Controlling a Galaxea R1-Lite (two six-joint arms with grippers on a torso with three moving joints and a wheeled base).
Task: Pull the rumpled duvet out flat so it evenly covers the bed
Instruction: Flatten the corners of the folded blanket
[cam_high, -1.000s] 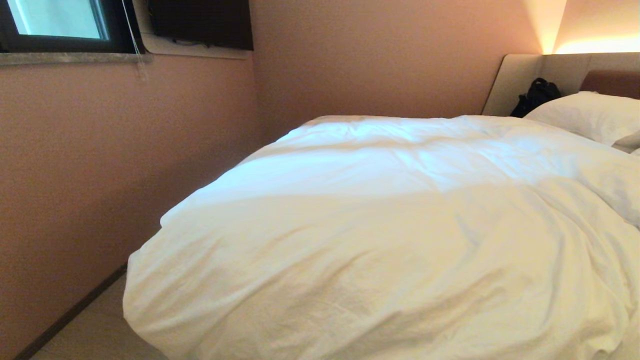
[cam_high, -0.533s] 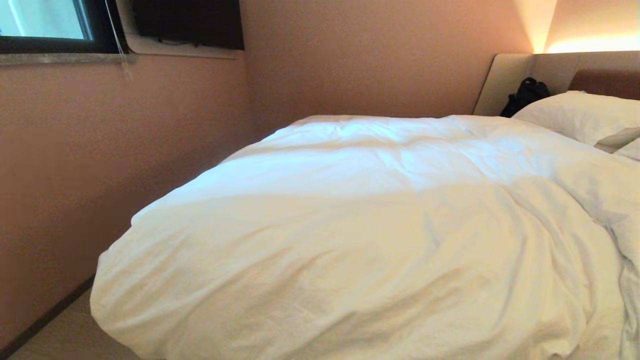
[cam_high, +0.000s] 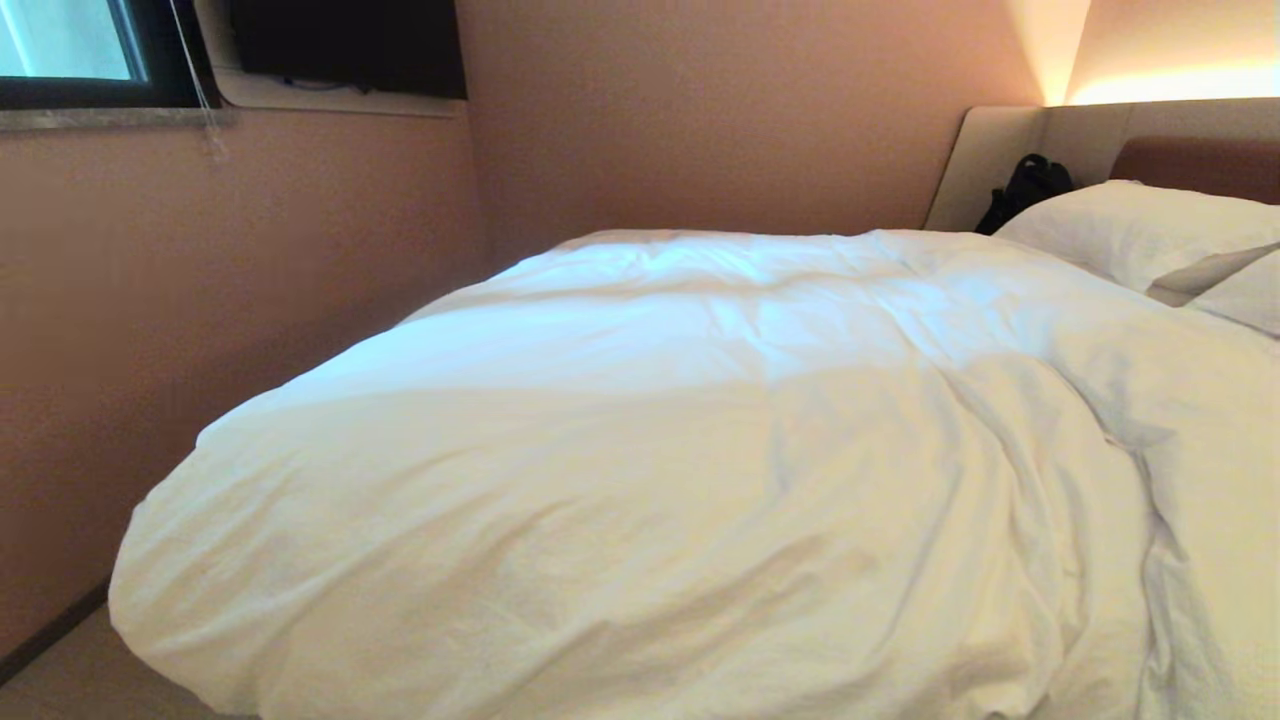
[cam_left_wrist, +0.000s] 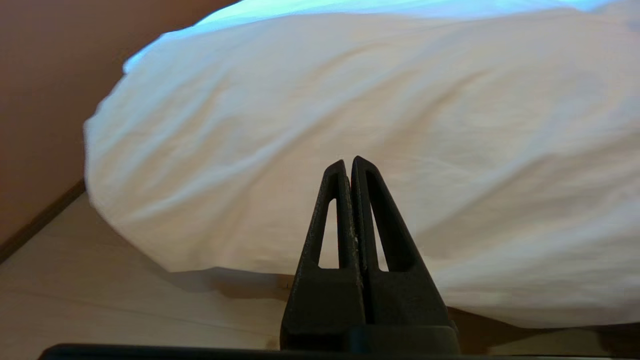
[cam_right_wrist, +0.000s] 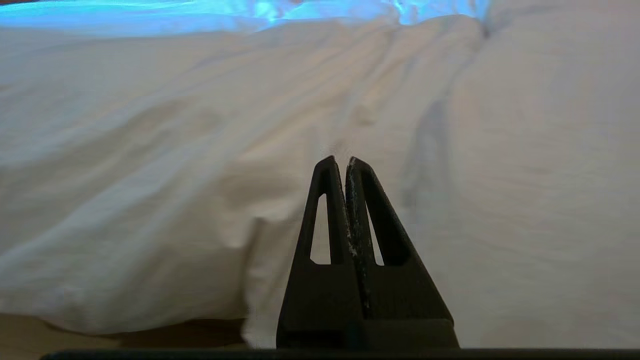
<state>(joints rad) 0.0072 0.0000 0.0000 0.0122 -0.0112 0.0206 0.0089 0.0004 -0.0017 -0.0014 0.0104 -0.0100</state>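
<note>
The puffy white duvet lies rumpled over the bed, bulging at the near left corner and creased toward the right. The bed's padded headboard shows at the far right. My left gripper is shut and empty, pointing at the duvet's overhanging foot edge from a short way off. My right gripper is also shut and empty, facing the wrinkled duvet further right. Neither arm shows in the head view.
A pink wall runs close along the bed's left side, with a narrow strip of floor between. White pillows and a black bag sit by the headboard. A window is at top left.
The whole head view has shifted left, so the camera has moved right along the foot of the bed. The duvet itself lies unchanged.
</note>
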